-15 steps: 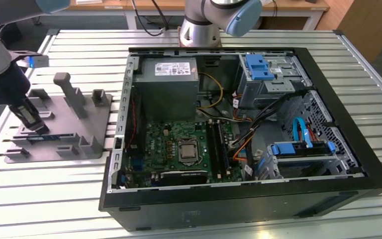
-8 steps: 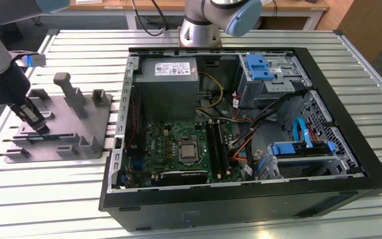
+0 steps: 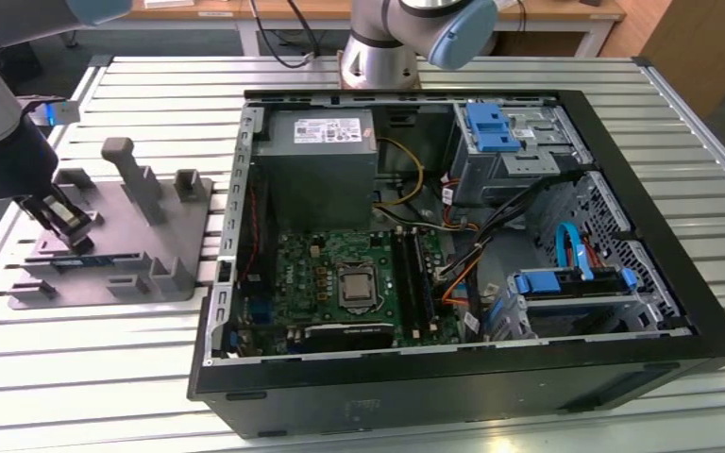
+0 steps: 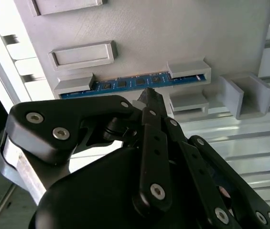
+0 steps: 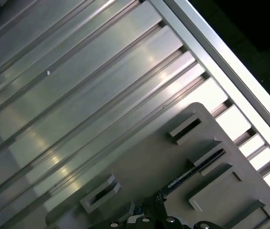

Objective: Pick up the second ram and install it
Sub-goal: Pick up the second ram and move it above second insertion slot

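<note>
Slatted metal surface (image 3: 86, 349) under everything, and we start at the exterior view's left. The grey fixture (image 3: 180, 222) lies flat on the slats, and the gripper (image 3: 79, 241) hangs low over its left part.

Seated on edge in a slot of that fixture is the second ram (image 3: 93, 260). In the second wrist view we see the second ram (image 4: 125, 82) spanning two grey holders, with the gripper (image 4: 149, 93) tip right at its exposed middle. The fingers (image 4: 150, 102) are pinched shut; whether they are already on the strip, we cannot tell.

We judge the strip to be light, stiff, thin and fragile. The flat faces at mid-length are the place to hold it, clear of the contact edge.

Room is tight here. The holders cap both ends, a tall post (image 3: 129, 170) stands near, and only the space straight above looks free.

Moving right, the open computer case (image 3: 463, 396) rings the motherboard (image 3: 312, 274) with high walls. Loose cables (image 3: 514, 212) cross its right half, so we judge the open way in is from above.
</note>
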`<state>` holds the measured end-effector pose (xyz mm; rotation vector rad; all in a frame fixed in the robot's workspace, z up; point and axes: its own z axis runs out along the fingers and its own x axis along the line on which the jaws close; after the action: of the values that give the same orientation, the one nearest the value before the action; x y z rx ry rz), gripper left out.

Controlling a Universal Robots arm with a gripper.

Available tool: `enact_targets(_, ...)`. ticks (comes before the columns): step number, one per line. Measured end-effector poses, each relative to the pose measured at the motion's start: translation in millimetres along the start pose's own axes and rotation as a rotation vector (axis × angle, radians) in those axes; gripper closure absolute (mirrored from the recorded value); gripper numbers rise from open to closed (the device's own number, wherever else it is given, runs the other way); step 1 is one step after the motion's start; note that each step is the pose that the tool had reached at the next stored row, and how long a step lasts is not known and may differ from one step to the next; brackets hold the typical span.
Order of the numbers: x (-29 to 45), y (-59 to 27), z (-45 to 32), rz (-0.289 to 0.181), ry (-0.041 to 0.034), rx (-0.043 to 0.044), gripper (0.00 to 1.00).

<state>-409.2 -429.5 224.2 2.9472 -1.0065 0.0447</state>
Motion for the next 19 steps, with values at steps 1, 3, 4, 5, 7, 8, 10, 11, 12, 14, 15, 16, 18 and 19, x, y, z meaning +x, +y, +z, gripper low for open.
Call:
enact_targets(1,0.0,0.0,0.0,-0.014,0.0002,0.0005,0.9)
enact_targets(3,0.0,0.0,0.0,-0.041,0.0006,0.0014,0.9)
enact_targets(4,0.0,0.0,0.0,-0.056,0.0009,0.002,0.9)
enact_targets(5,0.0,0.0,0.1,-0.069,0.0011,0.0025,0.9)
enact_targets(7,0.0,0.0,0.1,-0.096,0.0016,0.0034,0.9)
enact_targets(8,0.0,0.0,0.1,-0.109,0.0018,0.0039,0.9)
enact_targets(10,0.0,0.0,0.1,-0.135,0.0022,0.0048,0.9)
enact_targets(11,0.0,0.0,0.1,-0.149,0.0024,0.0053,0.9)
enact_targets(12,0.0,0.0,0.1,-0.162,0.0026,0.0058,0.9)
enact_targets(14,-0.1,0.0,0.2,-0.188,0.003,0.0067,0.9)
enact_targets(15,0.0,0.0,0.2,-0.201,0.0033,0.0071,0.9)
enact_targets(16,-0.1,0.0,0.2,-0.214,0.0034,0.0076,0.9)
enact_targets(18,-0.1,0.0,0.2,-0.241,0.0039,0.0086,0.9)
enact_targets(19,0.0,0.0,0.2,-0.254,0.0041,0.0091,0.9)
